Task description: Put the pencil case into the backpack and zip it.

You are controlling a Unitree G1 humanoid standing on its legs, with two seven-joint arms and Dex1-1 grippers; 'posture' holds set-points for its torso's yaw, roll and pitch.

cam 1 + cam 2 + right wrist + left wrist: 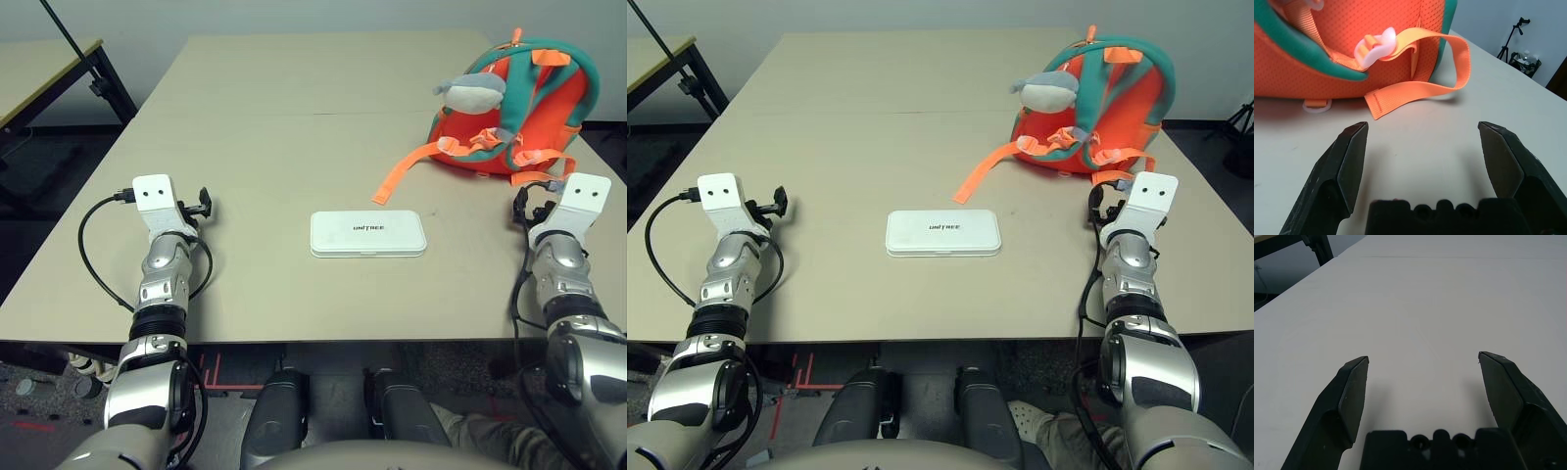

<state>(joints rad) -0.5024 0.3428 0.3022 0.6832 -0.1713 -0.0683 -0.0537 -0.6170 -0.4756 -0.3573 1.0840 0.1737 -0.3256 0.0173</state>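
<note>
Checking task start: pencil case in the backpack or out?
Out. The pencil case lies flat on the table, apart from the backpack.

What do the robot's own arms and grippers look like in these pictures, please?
Both forearms are silver jointed metal with black ringed segments. Each wrist carries a white block with two small dark holes, and a black cable loops beside each arm. The left gripper and right gripper each have two black, wedge-shaped fingers on a black base.

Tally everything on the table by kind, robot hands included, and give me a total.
Pencil case: 1
Backpack, with a grey plush toy attached: 1
Robot hands, left hand and right hand, both open and holding nothing: 2
Total: 4
</note>
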